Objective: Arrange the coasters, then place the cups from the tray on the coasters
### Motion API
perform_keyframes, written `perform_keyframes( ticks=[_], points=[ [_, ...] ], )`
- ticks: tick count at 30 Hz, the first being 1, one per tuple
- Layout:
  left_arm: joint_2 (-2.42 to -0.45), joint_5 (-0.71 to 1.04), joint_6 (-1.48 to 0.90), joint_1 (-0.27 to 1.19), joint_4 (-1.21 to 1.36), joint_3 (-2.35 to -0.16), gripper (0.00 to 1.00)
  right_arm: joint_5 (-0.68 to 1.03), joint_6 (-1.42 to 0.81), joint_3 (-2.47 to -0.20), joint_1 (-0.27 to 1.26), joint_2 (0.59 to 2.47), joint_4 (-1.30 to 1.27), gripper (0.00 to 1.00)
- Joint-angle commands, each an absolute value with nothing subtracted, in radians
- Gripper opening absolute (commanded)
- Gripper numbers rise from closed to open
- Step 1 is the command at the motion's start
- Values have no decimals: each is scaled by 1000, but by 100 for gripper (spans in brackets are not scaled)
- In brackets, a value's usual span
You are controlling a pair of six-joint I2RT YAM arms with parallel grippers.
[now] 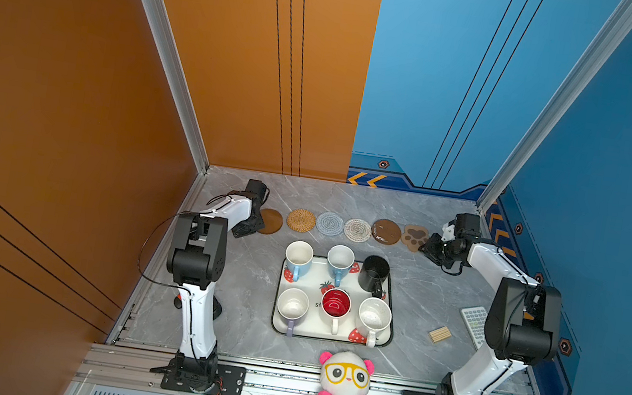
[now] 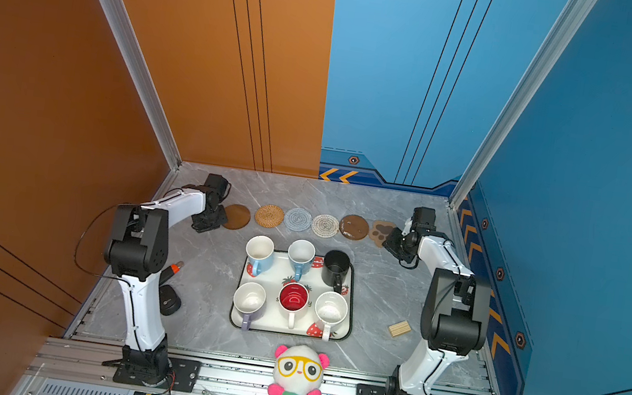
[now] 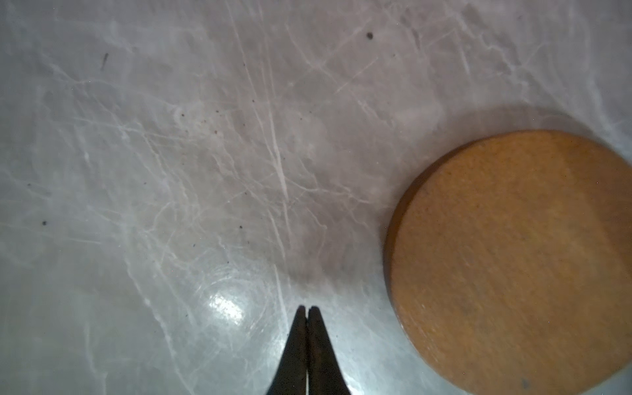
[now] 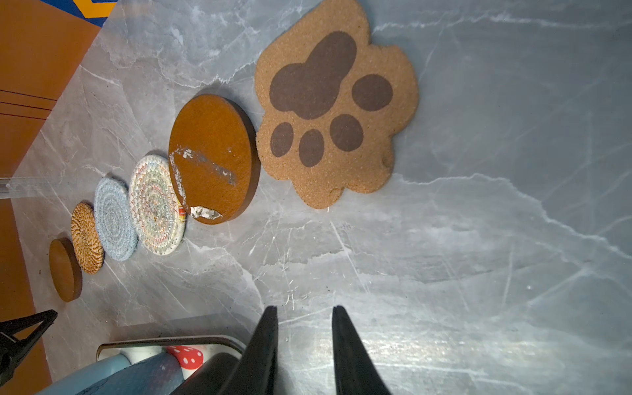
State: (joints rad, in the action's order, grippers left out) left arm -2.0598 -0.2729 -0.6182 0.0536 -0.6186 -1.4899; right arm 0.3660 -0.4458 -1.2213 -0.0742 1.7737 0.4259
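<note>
Left gripper [image 3: 306, 308] sits clenched, empty, beside end wooden disc [image 3: 513, 260]; right gripper [image 4: 305, 307] parted, empty; best nudge disc low, slowly, toward rattan round [image 1: 301, 220].

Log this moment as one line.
coasters: six in row | cups: all six on tray | left jaws: shut, empty, beside wooden disc | right jaws: open, empty, near paw coaster
</note>
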Motion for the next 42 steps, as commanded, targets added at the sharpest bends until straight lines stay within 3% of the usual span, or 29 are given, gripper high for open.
perform_keyframes(
  ticks=[1, 31, 42],
  points=[
    [-2083, -246, -630, 63, -627, -1525, 6, 367, -459, -1215, -67, 1736, 424, 27],
    [-2202, -158, -645, 95, -628, -1665, 6, 361, -456, -1209, -71, 1722, 434, 27],
    [-2138, -198, -649, 98, -628, -1637, 6, 361, -456, -1207, -71, 1698, 443, 27]
  ],
)
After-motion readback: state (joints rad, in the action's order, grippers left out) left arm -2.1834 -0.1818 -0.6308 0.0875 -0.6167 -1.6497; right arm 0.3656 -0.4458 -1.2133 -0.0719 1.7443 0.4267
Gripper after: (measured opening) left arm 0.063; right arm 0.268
